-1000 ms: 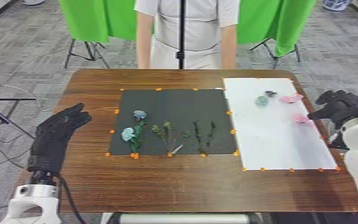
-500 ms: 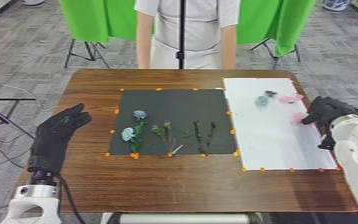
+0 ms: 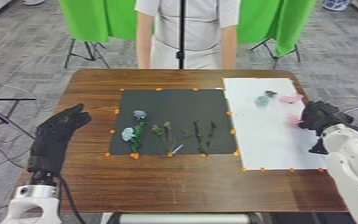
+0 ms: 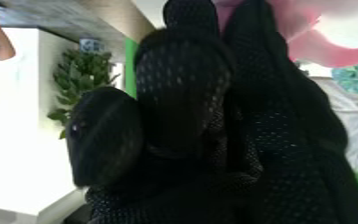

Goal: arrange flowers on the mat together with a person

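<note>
My right hand [image 3: 322, 118] is at the right edge of the white mat [image 3: 278, 145], its fingers right beside the lower pink flower [image 3: 294, 119]. Another pink flower [image 3: 291, 98], a pale teal flower [image 3: 262, 100] and a small dark sprig [image 3: 270, 93] lie farther back. In the right wrist view, pink petals [image 4: 331, 49] show behind the fingertips of my right hand [image 4: 189, 100]; whether they touch is unclear. Blue flowers [image 3: 128, 133] and green stems [image 3: 198, 135] lie on the black mat [image 3: 171, 102]. My left hand [image 3: 64, 122] is held open left of that mat.
Orange clips or tabs [image 3: 232, 131] line the edges of both mats. Bare brown tabletop [image 3: 193, 185] stretches in front of them. A thin white object [image 3: 177, 149] lies near the front of the black mat, and a dark vertical pole [image 3: 182, 35] stands beyond the table.
My right hand has moved down at the white mat's edge. The lower pink flower sits slightly farther left. My left hand has stayed still.
</note>
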